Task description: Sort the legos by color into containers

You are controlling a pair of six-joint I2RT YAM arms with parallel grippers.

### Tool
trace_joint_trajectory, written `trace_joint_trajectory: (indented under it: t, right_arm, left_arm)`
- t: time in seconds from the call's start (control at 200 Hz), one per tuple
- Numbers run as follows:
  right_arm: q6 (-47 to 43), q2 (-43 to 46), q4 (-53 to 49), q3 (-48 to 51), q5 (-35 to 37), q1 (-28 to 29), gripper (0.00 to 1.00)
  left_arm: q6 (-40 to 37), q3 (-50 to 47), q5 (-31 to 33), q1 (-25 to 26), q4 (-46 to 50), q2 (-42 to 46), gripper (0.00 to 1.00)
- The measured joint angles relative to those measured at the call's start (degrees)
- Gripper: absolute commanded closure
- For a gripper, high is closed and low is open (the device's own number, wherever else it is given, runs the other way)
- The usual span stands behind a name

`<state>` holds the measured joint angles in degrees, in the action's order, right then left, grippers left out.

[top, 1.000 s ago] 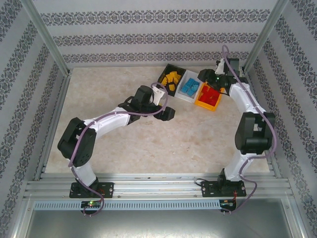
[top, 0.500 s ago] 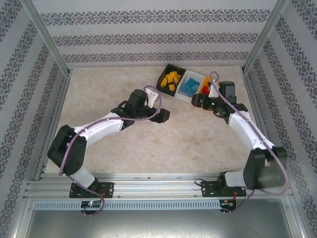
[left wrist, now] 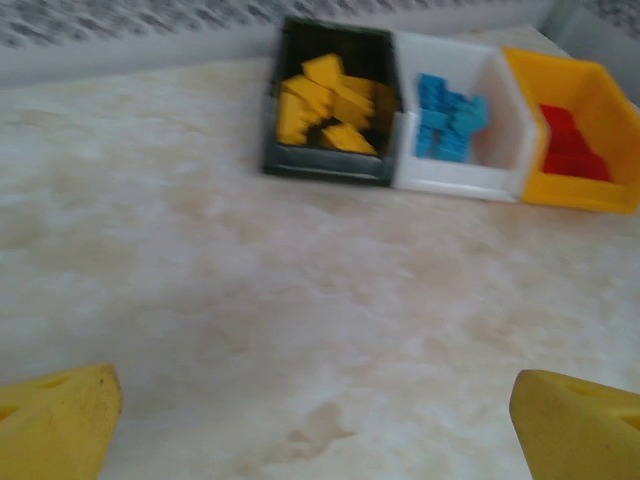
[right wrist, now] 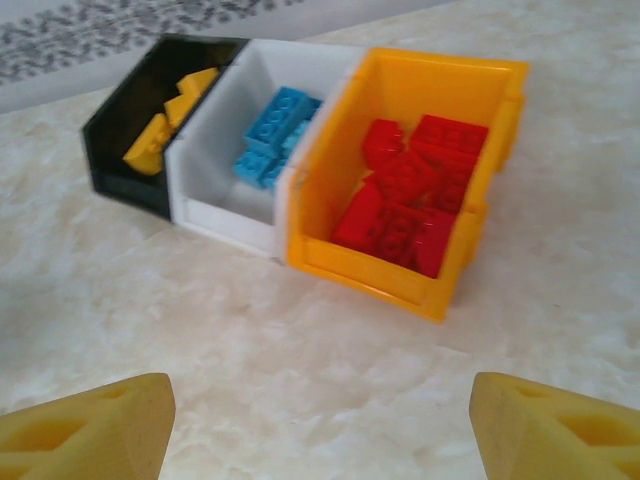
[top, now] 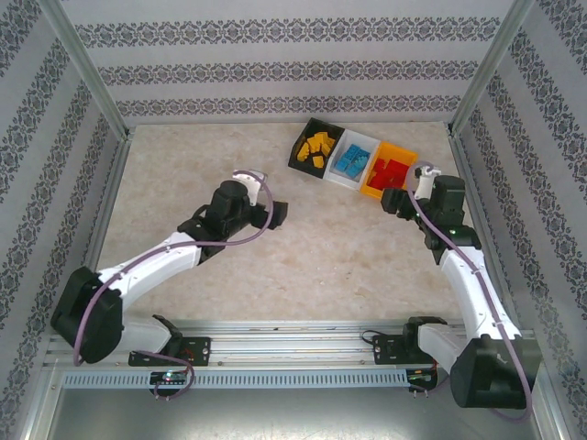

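**Clerk:** Item, left fingers [left wrist: 60, 420]: spread wide, nothing between them. Item, right fingers [right wrist: 90, 425]: likewise parted, holding nothing, hovering near the orange bin [right wrist: 370, 275].

**Checker:** And the legos?

**Clerk:** Yellow legos [left wrist: 325, 105] lay in the black bin [left wrist: 325, 165], blue legos [left wrist: 448, 120] in the white bin [left wrist: 455, 180], and red legos [right wrist: 410, 195] in the orange bin. Every brick seen sat binned, colours unmixed.

**Checker:** Step in hand, then?

**Clerk:** Judged: sorting looked finished, and only withdrawal remained. It was best done by lifting the right fingers clear before swinging. The three bins were joined, so one knock to the orange rim would have shifted the whole row across the counter [right wrist: 300, 380]. The left fingers stood well apart from the bins: low risk.
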<state>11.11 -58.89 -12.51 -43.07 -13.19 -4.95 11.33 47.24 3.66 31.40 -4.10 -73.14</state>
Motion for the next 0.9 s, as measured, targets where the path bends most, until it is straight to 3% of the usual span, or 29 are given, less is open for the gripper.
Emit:
trace_joint_trajectory:
  t: [0.22, 0.46, 0.899]
  right_arm:
    - [0.7, -0.96, 2.89, 1.11, 1.51, -3.04, 0.22]
    - [0.2, -3.96, 7.04, 5.01, 1.86, -5.14, 0.21]
    - [0.09, -19.41, 20.61, 6.6, 0.42, -6.58, 0.21]
  left_arm:
    - [-0.46, -5.14, 5.66, -7.43, 0.68, 6.56, 0.0]
    - [-0.48, -8.35, 6.21, -13.94, 1.38, 10.45, 0.0]
    - [-1.38, -9.53, 3.89, -21.09, 2.12, 5.95, 0.0]
